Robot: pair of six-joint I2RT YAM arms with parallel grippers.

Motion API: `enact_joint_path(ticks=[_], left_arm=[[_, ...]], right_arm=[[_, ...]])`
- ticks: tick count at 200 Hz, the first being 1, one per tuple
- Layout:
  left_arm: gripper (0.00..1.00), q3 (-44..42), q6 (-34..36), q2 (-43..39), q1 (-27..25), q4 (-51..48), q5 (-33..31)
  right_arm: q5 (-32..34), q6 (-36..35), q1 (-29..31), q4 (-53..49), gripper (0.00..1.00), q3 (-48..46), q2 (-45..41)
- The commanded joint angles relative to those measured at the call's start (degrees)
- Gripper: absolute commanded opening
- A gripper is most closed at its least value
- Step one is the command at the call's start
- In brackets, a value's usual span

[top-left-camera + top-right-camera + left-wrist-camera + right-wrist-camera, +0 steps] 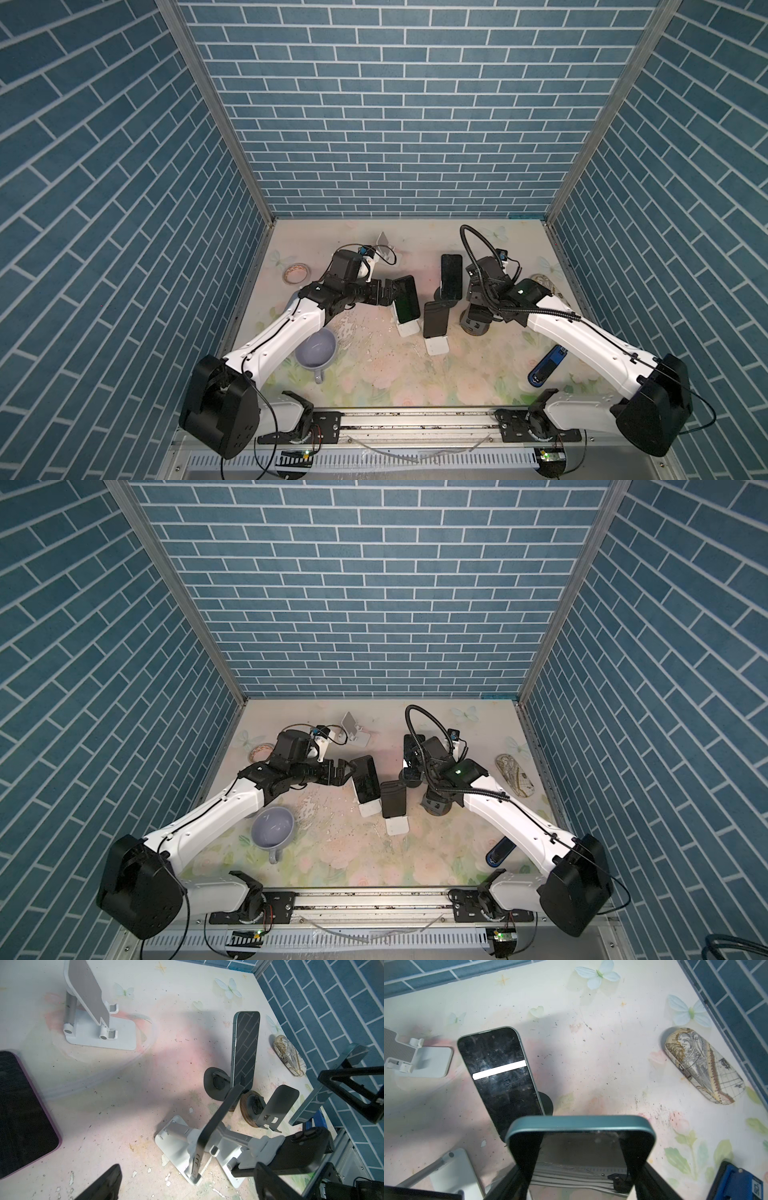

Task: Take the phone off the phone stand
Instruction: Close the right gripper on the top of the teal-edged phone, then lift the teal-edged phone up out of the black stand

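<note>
only the wrist views show the right gripper [581, 1147] clamped on the teal phone [579, 1124], held apart from the dark stand [278, 1105]; in a top view the left gripper [390, 291] gapes wide beside a second phone [406, 301].

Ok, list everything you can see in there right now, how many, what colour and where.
stands: 5; white: left stand, middle stand, and back stand, empty; black stand mid-table; wood stand empty, mid-right
phones: 5, dark; left phone, middle phone on the left, middle stands; far phone on the black stand; teal phone in the right fingers; purple phone flat on the table, left wrist view only
mug: 1, lilac-grey, near left
tape: 1, beige, back left
case: 1, map print, far right
blue object: 1, near right, kind unclear
arms: 2, white and black; left arm, right arm
left fingers: open, at the left phone
right fingers: shut on the teal phone
</note>
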Motion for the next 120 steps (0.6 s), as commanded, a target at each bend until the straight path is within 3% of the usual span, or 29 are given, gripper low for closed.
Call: enact_joint_path(ticks=[1, 66, 120], left_arm=[[1.00, 1.9, 0.9, 0.6, -0.1, -1.0, -0.9], [1.00, 2.1, 0.9, 0.1, -0.1, -1.9, -1.9], [1.00, 1.9, 0.8, -0.3, -0.1, -2.4, -2.5]], right_arm=[[2.3, -4.3, -0.9, -3.0, 0.52, 0.9, -2.2], [-1.8, -11.0, -10.9, -3.2, 0.52, 0.6, -7.0], [-3.0, -17.7, -17.7, -0.2, 0.52, -1.5, -4.8]])
